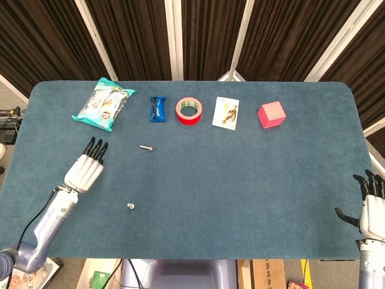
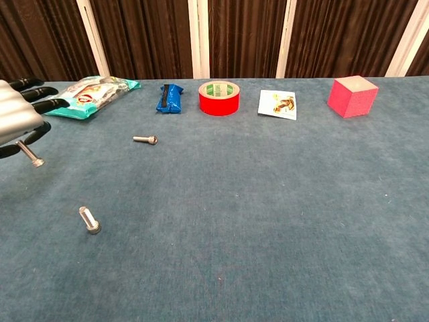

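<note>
**Holding a bolt above the blue table: stock list, largest item first**

1. Table [image 1: 240, 180]. Blue felt top, rounded corners, dark curtain behind.
2. Left hand [image 1: 86, 171]. It hovers over the left part of the table, back upward and fingers pointing at the far edge. In the chest view it pinches the held bolt [image 2: 30, 153] from above.
   - Handling note: the pinch looks slight, taken high on the shank. The wrist is best kept level and moved slowly so that the piece cannot twist out.
   - Any set-down should go straight down onto bare felt, apart from the two loose bolts, since a round shank will probably roll.
3. Right hand [image 1: 373, 212]. It sits at the near right edge of the table with its fingers spread, grasping nothing.
4. Snack pack [image 1: 103, 103]. Teal and white, lying flat at the far left.
5. Tape roll [image 1: 189, 111]. Red, lying flat on its side.
6. Pink cube [image 1: 271, 114]. Right end of the far row.
7. Card [image 1: 225, 113]. White and printed, between the tape roll and the pink cube.
8. Blue wrapper [image 1: 157, 109]. Just left of the tape roll.
9. Far bolt [image 1: 145, 147]. It lies on its side, beyond and right of the left hand.
10. Near bolt [image 1: 130, 206]. It stands upright closer to the robot, head down.
11. Held bolt. Short, bright metal, with a plain shank slanting down and right to a round head. It hangs clear of the felt under the left hand.
</note>
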Action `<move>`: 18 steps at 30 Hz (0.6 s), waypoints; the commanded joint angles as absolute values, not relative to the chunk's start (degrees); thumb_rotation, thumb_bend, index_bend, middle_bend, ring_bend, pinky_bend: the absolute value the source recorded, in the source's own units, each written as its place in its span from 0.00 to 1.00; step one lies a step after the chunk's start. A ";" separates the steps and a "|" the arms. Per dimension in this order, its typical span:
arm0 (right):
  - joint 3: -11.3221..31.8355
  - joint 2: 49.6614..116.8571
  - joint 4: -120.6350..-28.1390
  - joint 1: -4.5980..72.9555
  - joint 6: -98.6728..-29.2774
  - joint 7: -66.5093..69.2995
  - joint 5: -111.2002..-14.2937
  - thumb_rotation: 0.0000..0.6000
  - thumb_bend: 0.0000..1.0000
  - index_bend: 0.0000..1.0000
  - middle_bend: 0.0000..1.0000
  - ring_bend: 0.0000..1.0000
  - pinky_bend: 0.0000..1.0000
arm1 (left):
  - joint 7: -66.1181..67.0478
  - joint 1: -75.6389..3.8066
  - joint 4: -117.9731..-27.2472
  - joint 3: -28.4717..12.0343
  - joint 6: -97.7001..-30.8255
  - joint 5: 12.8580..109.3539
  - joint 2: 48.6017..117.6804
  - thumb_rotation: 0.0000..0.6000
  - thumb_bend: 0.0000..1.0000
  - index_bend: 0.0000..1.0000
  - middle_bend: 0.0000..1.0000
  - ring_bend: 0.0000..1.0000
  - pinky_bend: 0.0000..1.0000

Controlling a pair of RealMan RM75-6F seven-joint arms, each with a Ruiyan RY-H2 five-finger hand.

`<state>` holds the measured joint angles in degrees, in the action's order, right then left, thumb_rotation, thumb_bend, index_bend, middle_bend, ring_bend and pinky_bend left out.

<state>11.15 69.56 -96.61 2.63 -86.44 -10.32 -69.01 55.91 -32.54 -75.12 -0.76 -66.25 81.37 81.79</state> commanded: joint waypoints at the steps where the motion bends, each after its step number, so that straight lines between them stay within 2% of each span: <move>1: 11.10 69.61 -96.59 2.69 -86.30 -10.35 -69.01 1.00 0.12 0.22 0.09 0.05 0.00 | 58.90 -33.13 -73.57 -0.18 -66.70 83.72 82.51 1.00 0.51 0.58 0.05 0.00 0.00; 18: 11.11 69.71 -96.56 2.76 -86.09 -10.32 -68.79 1.00 0.12 0.22 0.09 0.05 0.00 | 65.67 -33.84 -70.58 1.41 -63.45 84.29 83.49 1.00 0.51 0.57 0.05 0.00 0.00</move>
<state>11.11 69.71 -96.56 2.76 -86.09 -10.32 -68.79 65.59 -33.87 -70.70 1.33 -63.56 84.37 83.39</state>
